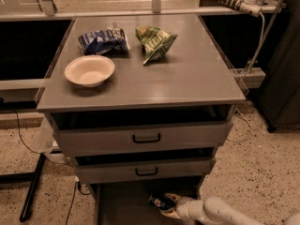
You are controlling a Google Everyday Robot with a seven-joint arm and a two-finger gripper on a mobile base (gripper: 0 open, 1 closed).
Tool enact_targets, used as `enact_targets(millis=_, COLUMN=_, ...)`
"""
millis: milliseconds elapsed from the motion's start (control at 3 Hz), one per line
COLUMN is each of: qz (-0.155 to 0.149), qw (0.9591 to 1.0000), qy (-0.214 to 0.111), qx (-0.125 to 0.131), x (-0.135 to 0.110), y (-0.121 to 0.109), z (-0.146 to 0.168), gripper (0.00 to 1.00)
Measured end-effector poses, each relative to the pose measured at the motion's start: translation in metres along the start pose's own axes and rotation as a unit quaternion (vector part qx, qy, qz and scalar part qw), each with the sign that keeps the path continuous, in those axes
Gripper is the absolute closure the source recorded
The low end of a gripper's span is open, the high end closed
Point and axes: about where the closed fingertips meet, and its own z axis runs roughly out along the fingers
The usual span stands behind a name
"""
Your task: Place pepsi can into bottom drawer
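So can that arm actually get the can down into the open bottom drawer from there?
Probably yes. The gripper holds the pepsi can just over the bottom drawer, which is pulled out. Nothing visible lies between the can and the drawer's grey floor.

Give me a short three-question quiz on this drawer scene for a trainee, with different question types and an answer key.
1. How many snack bags lie on the cabinet top?
2. True or false: the pepsi can stands on the cabinet top.
3. Where is the gripper?
A. At the top drawer's handle.
B. Low over the open bottom drawer, shut on the pepsi can.
C. Above the cabinet top.
Key:
1. Two: a blue-and-white bag and a green bag.
2. False.
3. B.
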Motion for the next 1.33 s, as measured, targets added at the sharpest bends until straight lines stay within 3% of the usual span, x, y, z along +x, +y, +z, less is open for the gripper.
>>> enact_targets(millis=667, qz=-0.009, qw=0.9999, qy=-0.006, qx=0.0, x=0.033, y=-0.016, z=0.047, gripper=1.0)
enact_targets(millis=1000, qz=-0.011, qw=0.9999, qy=0.005, qx=-0.002, x=0.038, y=-0.02, z=0.051, gripper=0.9)
enact_targets(millis=1333, qz=-0.011, qw=0.9999, qy=0.005, qx=-0.002, x=0.038, y=-0.02, z=0.051, gripper=0.71)
